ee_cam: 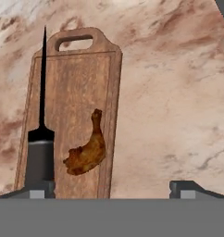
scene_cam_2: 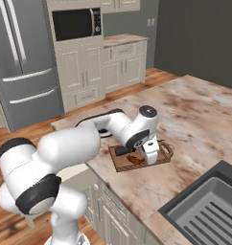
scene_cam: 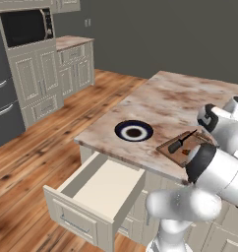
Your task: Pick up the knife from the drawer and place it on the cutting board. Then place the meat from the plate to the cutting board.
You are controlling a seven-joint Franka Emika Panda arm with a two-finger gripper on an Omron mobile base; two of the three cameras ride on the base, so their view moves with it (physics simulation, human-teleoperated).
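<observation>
My claw [ee_cam: 112, 189] hangs above the cutting board [ee_cam: 72, 83], jaws spread wide, nothing between them — I judge the release done, clear of the load. Below: one knife [ee_cam: 41, 139] along the board's edge, handle towards me, point towards the board's grip; one piece of meat [ee_cam: 88, 150] beside it on the wood. Both tools together, ready for cutting. Further out — one plate [scene_cam: 133, 131], bare, and one drawer [scene_cam: 99, 189] left open.
</observation>
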